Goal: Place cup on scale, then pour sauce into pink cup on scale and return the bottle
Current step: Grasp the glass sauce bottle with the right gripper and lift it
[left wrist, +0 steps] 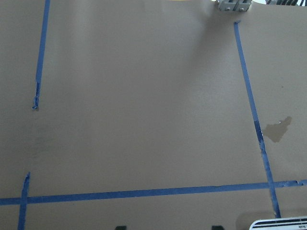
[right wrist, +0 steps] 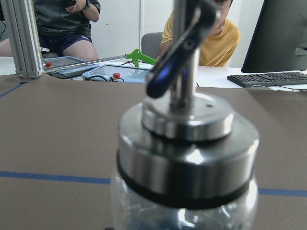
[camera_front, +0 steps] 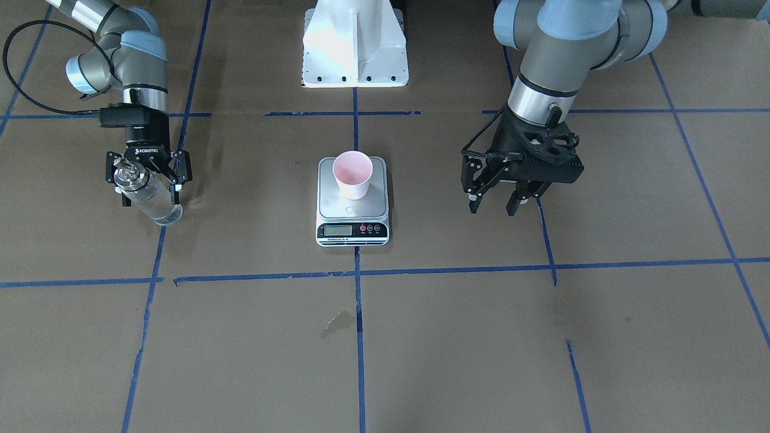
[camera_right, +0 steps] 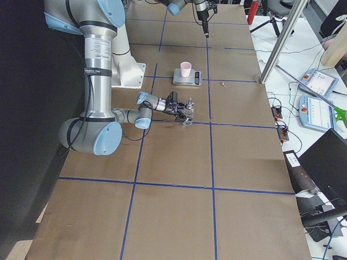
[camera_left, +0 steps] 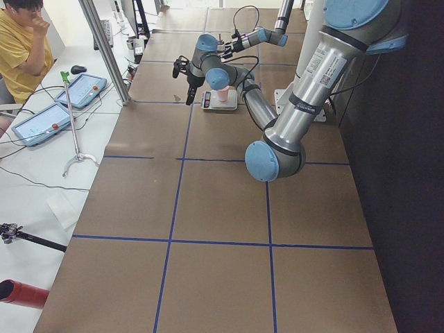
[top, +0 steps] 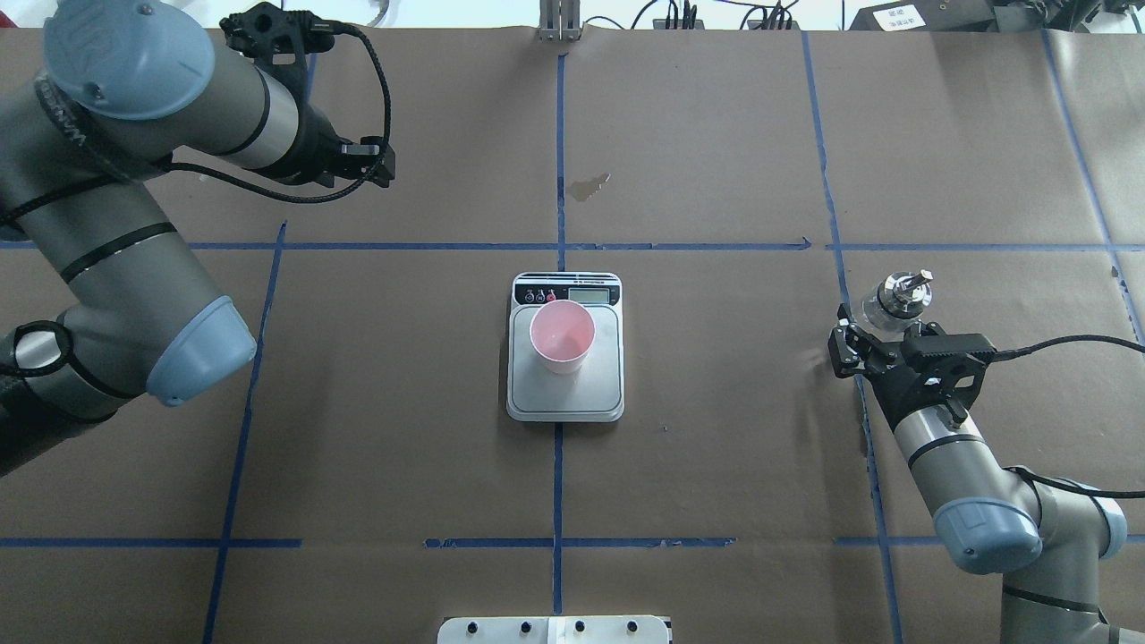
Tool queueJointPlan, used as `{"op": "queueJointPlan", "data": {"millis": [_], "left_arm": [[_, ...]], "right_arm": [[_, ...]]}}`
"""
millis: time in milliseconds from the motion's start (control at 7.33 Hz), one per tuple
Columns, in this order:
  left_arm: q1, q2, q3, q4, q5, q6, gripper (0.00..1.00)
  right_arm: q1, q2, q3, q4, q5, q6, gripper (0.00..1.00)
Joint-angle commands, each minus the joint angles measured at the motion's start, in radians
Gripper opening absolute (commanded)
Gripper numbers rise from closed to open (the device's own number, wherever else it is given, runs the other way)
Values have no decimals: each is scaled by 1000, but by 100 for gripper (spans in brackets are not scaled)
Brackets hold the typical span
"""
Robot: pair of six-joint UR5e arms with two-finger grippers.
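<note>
Black two-finger right gripper [camera_front: 150, 197], at the left of the front-facing view, points slightly down from level with one finger on each side of the small clear glass cylindrical bottle [camera_front: 157, 207]. Whether the fingers press the glass or stand just off it cannot be told. The bottle is upright, its base low at the brown paper-covered tabletop [camera_front: 481, 337]. Its shiny silver metal pourer cap [right wrist: 187, 143] fills the lower centre of the right wrist view, with the spout rising to the top edge.

The black left gripper [camera_front: 494, 208], at the right of the front-facing view, hangs above the tabletop with its jaws wide and nothing between them.

Between the two grippers and well apart from both, at frame centre, lies the small flat rectangular scale with a silver steel platform [camera_front: 364, 207]. Its black display strip faces the lower edge of that view. The small tapered pink paper cup [camera_front: 353, 173] stands upright near the middle of the platform.

Blue tape lines [camera_front: 451, 269] divide the tabletop into squares; one runs under the scale. A small pale stain [camera_front: 337, 322] sits lower centre.
</note>
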Motion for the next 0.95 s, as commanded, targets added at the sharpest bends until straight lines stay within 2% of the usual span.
{"op": "queueJointPlan", "data": {"millis": [0, 136, 273, 545, 818], "left_arm": [[1, 0, -1, 0, 0, 0, 67], [1, 0, -1, 0, -2, 0, 67], [1, 0, -1, 2, 0, 0, 67], [0, 0, 0, 0, -2, 0, 67], [0, 2, 1, 2, -2, 0, 67]], "right_arm": [[21, 23, 4, 92, 0, -236, 0], [38, 49, 9, 119, 0, -349, 0], [40, 66, 9, 116, 21, -364, 0], [58, 113, 6, 111, 123, -367, 0], [67, 162, 12, 119, 159, -333, 0]]}}
